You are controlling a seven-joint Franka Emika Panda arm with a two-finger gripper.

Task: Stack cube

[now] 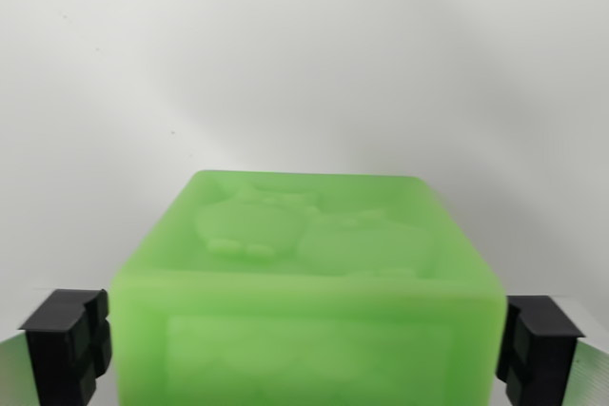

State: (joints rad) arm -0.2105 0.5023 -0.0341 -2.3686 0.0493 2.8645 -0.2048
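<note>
A translucent green cube (304, 273) with a raised relief figure on its top face fills the lower middle of the wrist view. My gripper (304, 354) straddles it. The black left finger pad (71, 344) stands by the cube's left side and the black right finger pad (538, 349) by its right side, with a narrow gap showing low down on either side. The gripper is still open around the cube. The cube's bottom edge is cut off by the frame, so what it rests on is hidden. No second cube is in view.
A plain white surface (304, 54) stretches behind and around the cube. A soft shadow falls across it at the upper right.
</note>
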